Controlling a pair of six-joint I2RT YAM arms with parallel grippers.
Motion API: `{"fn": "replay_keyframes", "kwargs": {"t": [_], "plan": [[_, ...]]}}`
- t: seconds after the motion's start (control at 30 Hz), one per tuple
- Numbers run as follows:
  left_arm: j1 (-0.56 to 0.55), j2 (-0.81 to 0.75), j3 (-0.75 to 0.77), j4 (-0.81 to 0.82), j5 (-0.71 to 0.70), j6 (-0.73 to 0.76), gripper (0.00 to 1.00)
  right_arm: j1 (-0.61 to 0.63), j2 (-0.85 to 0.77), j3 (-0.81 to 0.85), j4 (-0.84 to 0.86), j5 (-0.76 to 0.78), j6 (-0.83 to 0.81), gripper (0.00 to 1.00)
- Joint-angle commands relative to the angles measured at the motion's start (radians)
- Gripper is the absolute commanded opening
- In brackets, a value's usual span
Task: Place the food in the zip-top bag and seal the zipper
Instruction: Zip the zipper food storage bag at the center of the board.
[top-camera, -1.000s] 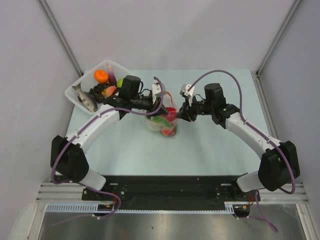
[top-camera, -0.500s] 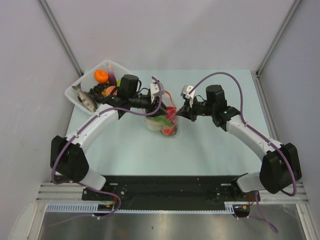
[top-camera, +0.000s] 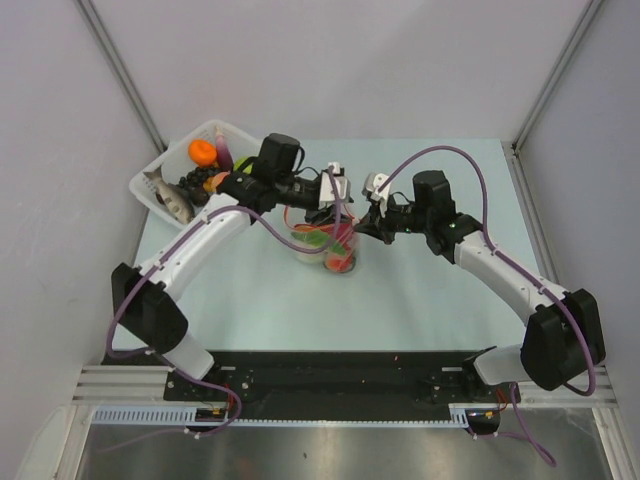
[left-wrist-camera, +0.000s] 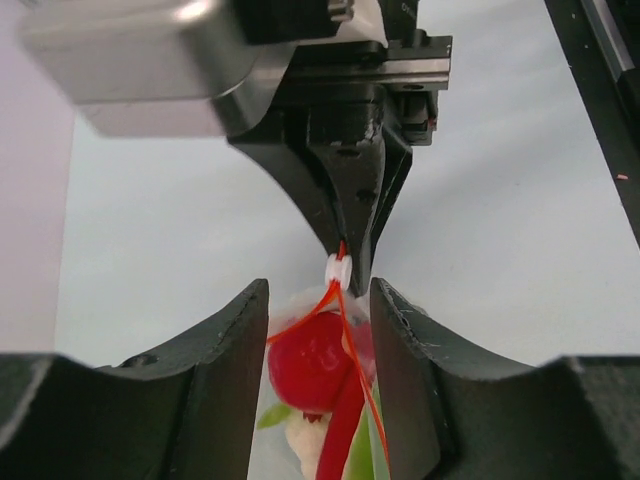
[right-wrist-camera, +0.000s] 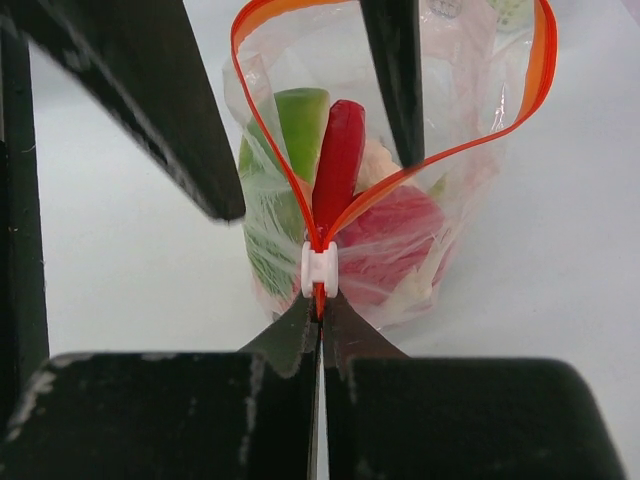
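Observation:
The zip-top bag (top-camera: 322, 250) stands on the table, its mouth gaping in a loop. Inside are a red tomato (left-wrist-camera: 310, 365), a red chili (right-wrist-camera: 338, 165), a green vegetable (right-wrist-camera: 298, 125) and white cauliflower (left-wrist-camera: 298, 440). My right gripper (right-wrist-camera: 320, 305) (top-camera: 362, 228) is shut on the end of the red-orange zipper (right-wrist-camera: 542, 62), just behind its white slider (right-wrist-camera: 320, 268). My left gripper (left-wrist-camera: 320, 300) (top-camera: 335, 213) is open, its fingers (left-wrist-camera: 235, 370) on either side of the bag's mouth, facing the right gripper.
A white slatted basket (top-camera: 170, 152) stands at the back left with an orange (top-camera: 202, 152), a fish (top-camera: 172, 198) and other toy foods. The left arm reaches across in front of it. Grey walls close the table on three sides.
My left gripper has opened and risen a little, and now straddles the bag's mouth. The right gripper has just closed on the zipper end and hardly moved.

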Motion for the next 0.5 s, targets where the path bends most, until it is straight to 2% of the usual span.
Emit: {"fn": "replay_keyframes", "kwargs": {"t": [0.0,0.1,0.2,0.33,0.47], "plan": [[-0.042,0.082,0.096,-0.172,-0.011,0.149,0.50,0.006,-0.045,0.006,0.030,-0.016,-0.011,0.00],[-0.051,0.113,0.121,-0.179,-0.028,0.155,0.49,0.007,-0.045,0.006,0.034,-0.013,-0.009,0.00],[-0.054,0.125,0.126,-0.162,-0.035,0.152,0.40,0.006,-0.050,0.006,0.027,-0.013,-0.011,0.00],[-0.055,0.152,0.149,-0.168,-0.048,0.142,0.15,0.007,-0.053,0.006,0.008,-0.016,-0.029,0.00],[-0.051,0.155,0.146,-0.194,-0.060,0.137,0.12,0.003,-0.059,0.006,-0.028,-0.013,-0.044,0.00]]}}
